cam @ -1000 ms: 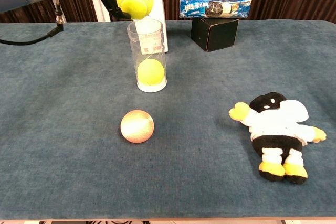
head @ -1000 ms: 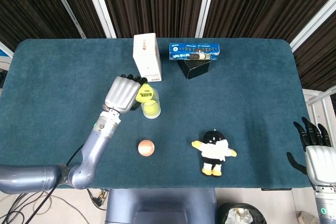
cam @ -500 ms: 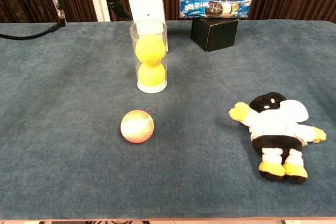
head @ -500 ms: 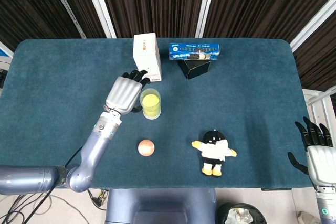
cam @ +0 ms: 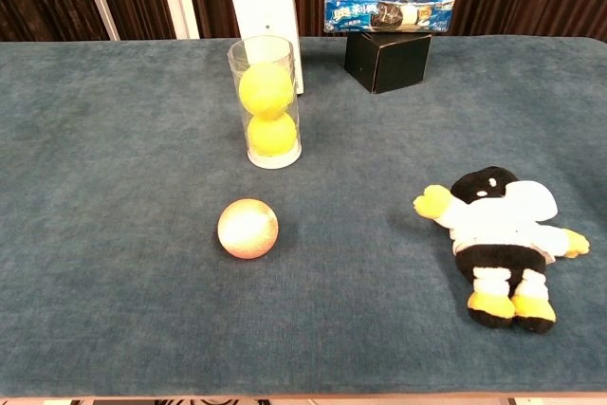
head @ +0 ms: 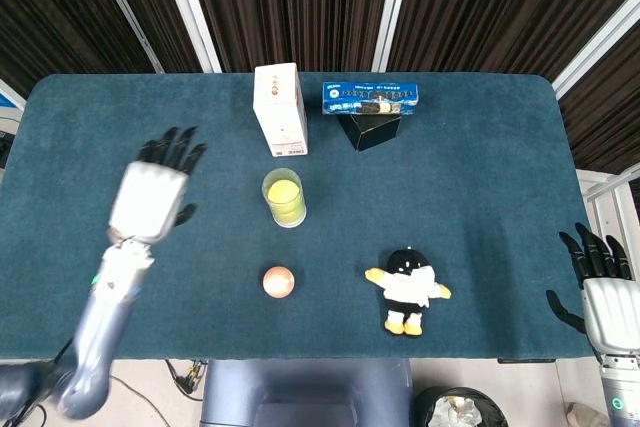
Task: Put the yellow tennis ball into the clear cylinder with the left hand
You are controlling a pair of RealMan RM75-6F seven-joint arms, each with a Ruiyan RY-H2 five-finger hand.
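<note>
The blue-carpeted table [head: 480, 167] fills both views, and the clear cylinder [cam: 265, 101] standing upright near its middle serves as the landmark. The left hand [head: 150, 192] hangs over the table well to the left of the cylinder, fingers spread apart and holding nothing; it does not appear in the chest view. The right hand [head: 600, 287] sits off the table's near right corner, far from the cylinder, fingers extended and apart, also empty.

Behind the cylinder and just beside it stands a tall white box [head: 280, 107], upright. Further right of the box, a blue packet of biscuits [cam: 389, 9] lies flat across the top of a small black box [cam: 389, 59].

In front of the cylinder and to its right lies a plush penguin [cam: 498, 234], black and white with yellow feet and yellow wing tips, well apart from the cylinder.

Inside the cylinder, the yellow tennis ball [cam: 266, 89] rests on top of a second yellow ball [cam: 273, 133], the two stacked and touching, with the upper one sitting below the open rim. From the head view only the top ball shows through the mouth.

Directly in front of the cylinder, near but not touching, a small orange-pink ball [cam: 248, 229] sits on the table surface.
</note>
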